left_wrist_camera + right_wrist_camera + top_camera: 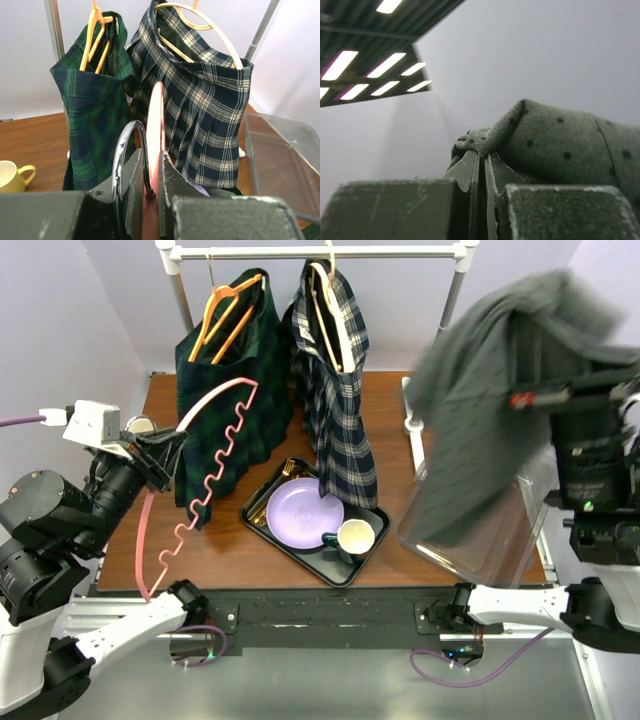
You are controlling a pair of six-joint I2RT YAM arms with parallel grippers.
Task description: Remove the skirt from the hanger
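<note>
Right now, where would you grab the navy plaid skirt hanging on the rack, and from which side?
Probably the waistband, at its near end, coming in from the front. The navy plaid skirt hangs with its cream hanger pointing roughly front to back. That corner therefore sticks out forwards, stretched over the hanger's tip, while the hem just hangs loose.

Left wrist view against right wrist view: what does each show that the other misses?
Only the left wrist: the pink hanger clamped in the left end effector, a green plaid skirt and a navy plaid skirt behind. Only the right wrist: the grey dotted skirt pinched in the right end effector, ceiling lights. Shared: shut fingers and a pale wall.
</note>
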